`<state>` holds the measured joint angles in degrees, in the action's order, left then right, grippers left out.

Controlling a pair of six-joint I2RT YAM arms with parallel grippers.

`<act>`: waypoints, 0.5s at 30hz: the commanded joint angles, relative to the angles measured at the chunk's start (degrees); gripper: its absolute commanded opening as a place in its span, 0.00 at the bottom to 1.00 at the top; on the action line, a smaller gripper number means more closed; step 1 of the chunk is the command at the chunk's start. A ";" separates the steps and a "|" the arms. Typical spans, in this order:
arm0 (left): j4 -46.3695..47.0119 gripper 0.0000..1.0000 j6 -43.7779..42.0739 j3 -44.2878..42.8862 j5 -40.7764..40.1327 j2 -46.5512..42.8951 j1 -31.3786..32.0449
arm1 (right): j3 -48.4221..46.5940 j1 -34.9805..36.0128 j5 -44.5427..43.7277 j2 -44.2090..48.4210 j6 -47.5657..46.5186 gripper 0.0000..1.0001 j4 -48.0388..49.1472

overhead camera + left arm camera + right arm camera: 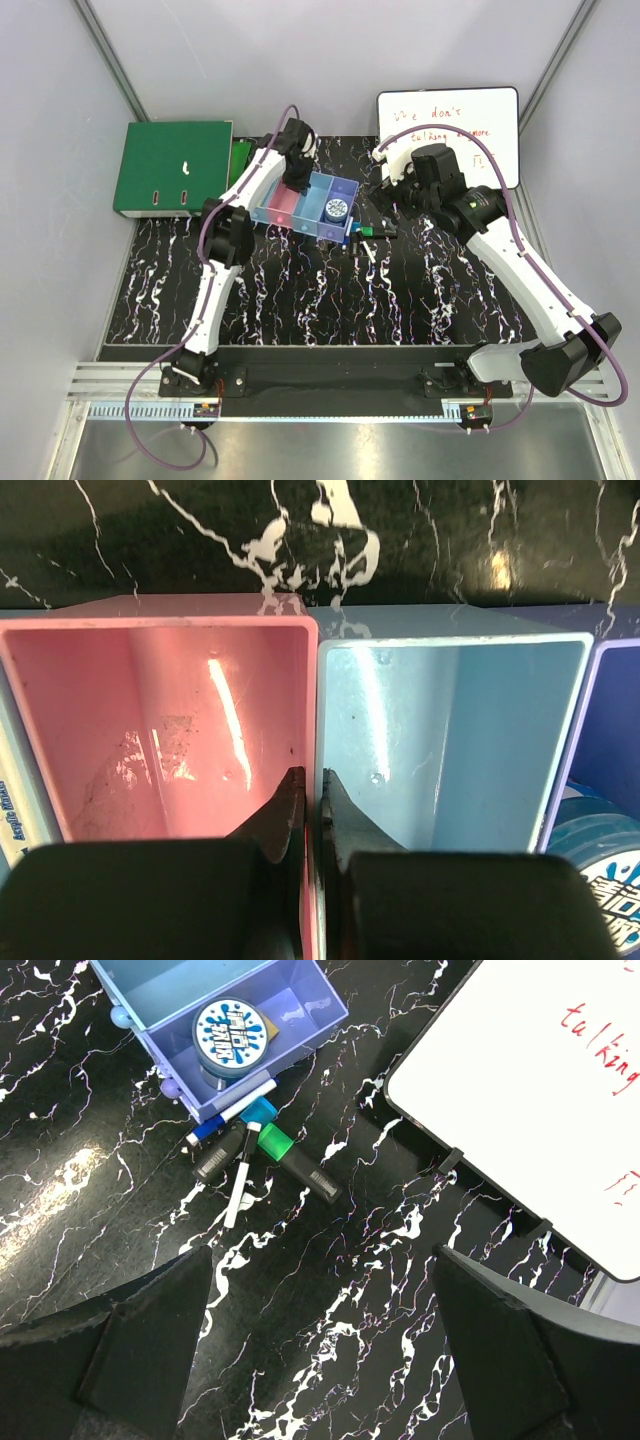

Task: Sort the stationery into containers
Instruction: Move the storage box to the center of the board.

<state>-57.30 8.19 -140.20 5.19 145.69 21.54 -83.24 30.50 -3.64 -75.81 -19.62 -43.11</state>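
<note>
The containers [300,207] are a joined row of bins at mid table. My left gripper [310,776] is shut on the wall between the pink bin [170,730] and the light blue bin [450,740]; both look empty. It shows in the top view [297,186] too. A round blue-and-white tin [232,1030] lies in the purple-blue end bin [300,1010]. Just outside that bin lie a blue-and-white pen [230,1110], a black marker with a cyan cap [232,1148], a thin white pen [240,1182] and a green-capped black marker [298,1162]. My right gripper [322,1256] is open and empty above bare table beside them.
The whiteboard with red writing [460,130] lies at the back right, close to my right gripper [388,197]. A large green binder [175,165] lies at the back left. A labelled marker [8,800] shows in the bin left of the pink one.
</note>
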 commanded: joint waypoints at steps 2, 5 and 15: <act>9.57 0.00 6.66 0.10 -0.43 2.58 0.96 | -0.96 0.61 -1.02 1.72 0.81 0.99 0.66; 11.76 0.00 8.16 1.59 -2.63 1.88 0.96 | -0.25 0.52 -1.02 2.07 0.81 0.99 0.66; 15.46 0.00 12.38 2.56 -8.79 0.83 1.05 | -0.60 0.35 -0.84 2.25 1.07 0.99 0.84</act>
<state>-49.76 15.40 -138.69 -2.28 145.86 22.48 -83.22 30.50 -3.84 -75.40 -19.55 -43.11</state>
